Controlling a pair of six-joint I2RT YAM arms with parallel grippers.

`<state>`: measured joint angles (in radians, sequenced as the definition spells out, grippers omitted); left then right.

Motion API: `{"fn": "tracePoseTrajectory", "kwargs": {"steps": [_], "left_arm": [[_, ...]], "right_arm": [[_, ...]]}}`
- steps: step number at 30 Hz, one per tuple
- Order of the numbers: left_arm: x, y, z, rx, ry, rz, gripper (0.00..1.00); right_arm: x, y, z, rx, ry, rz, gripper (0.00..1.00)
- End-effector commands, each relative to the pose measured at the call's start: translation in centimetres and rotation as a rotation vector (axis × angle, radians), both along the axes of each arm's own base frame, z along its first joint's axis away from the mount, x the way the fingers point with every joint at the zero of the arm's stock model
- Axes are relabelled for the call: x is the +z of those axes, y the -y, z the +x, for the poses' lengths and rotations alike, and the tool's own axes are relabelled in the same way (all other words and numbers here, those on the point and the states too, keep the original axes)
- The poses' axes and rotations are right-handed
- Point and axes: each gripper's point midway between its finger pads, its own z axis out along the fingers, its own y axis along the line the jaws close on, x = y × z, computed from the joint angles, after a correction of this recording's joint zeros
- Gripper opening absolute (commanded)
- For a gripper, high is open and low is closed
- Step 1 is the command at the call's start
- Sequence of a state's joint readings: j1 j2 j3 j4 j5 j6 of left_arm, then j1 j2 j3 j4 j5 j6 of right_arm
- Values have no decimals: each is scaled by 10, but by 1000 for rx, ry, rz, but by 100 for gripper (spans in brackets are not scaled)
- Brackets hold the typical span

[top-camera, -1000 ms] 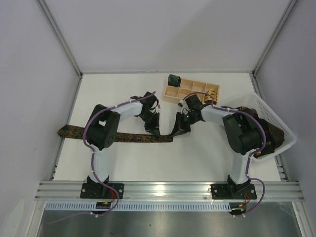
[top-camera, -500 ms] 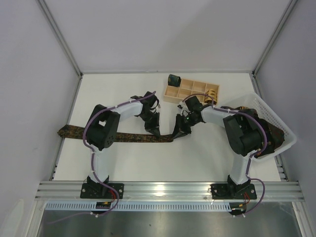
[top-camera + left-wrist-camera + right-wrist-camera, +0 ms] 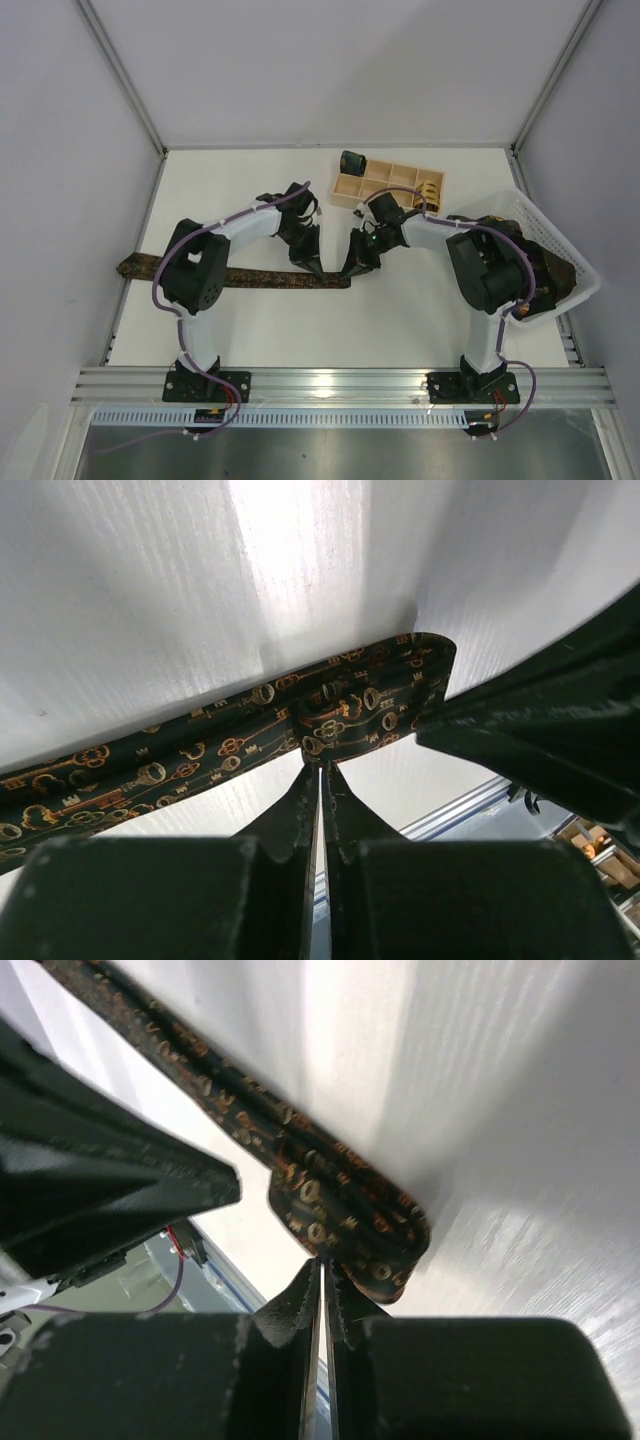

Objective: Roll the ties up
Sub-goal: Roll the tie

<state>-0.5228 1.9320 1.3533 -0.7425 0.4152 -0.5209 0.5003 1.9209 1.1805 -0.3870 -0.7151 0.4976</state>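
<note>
A dark tie point(image 3: 240, 276) with a gold key pattern lies flat across the left half of the table, its right end folded over once point(image 3: 375, 695). My left gripper point(image 3: 312, 269) stands at that fold's near edge. Its jaws are almost together, pinching the fabric edge point(image 3: 321, 767). My right gripper point(image 3: 349, 272) meets the same folded end point(image 3: 350, 1215) from the other side, jaws nipping its rim point(image 3: 325, 1258). A dark green coil point(image 3: 352, 160) and a tan-gold coil point(image 3: 430, 188) sit at the wooden tray.
The pale wooden compartment tray point(image 3: 388, 184) stands just behind both grippers. A white mesh basket point(image 3: 572, 262) holding more dark fabric sits at the right edge, beside the right arm's elbow. The two grippers are a few centimetres apart.
The left arm's elbow has swung to the left and its gripper has shifted slightly. The right gripper has edged left towards the tie's end. The tie lies where it was.
</note>
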Motion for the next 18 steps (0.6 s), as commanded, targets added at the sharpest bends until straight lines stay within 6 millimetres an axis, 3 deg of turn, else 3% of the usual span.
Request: {"fn": "tracePoseTrajectory", "kwargs": {"steps": [1,6,12,18], "left_arm": [[17,9,-1,-10,28,-51,8],[9,21,-8,-45,3,-63,7],[-4,20,-9,-51,-24,-33,7],[-15,14,-14,-55,-38,-5,7]], "right_arm": [[-5,-6,13,-17,12,0,9],[-11,0,11,-28,6,-24,8],[-14,8,12,-53,0,-39,8],[3,14,15,-79,27,-15,9]]}}
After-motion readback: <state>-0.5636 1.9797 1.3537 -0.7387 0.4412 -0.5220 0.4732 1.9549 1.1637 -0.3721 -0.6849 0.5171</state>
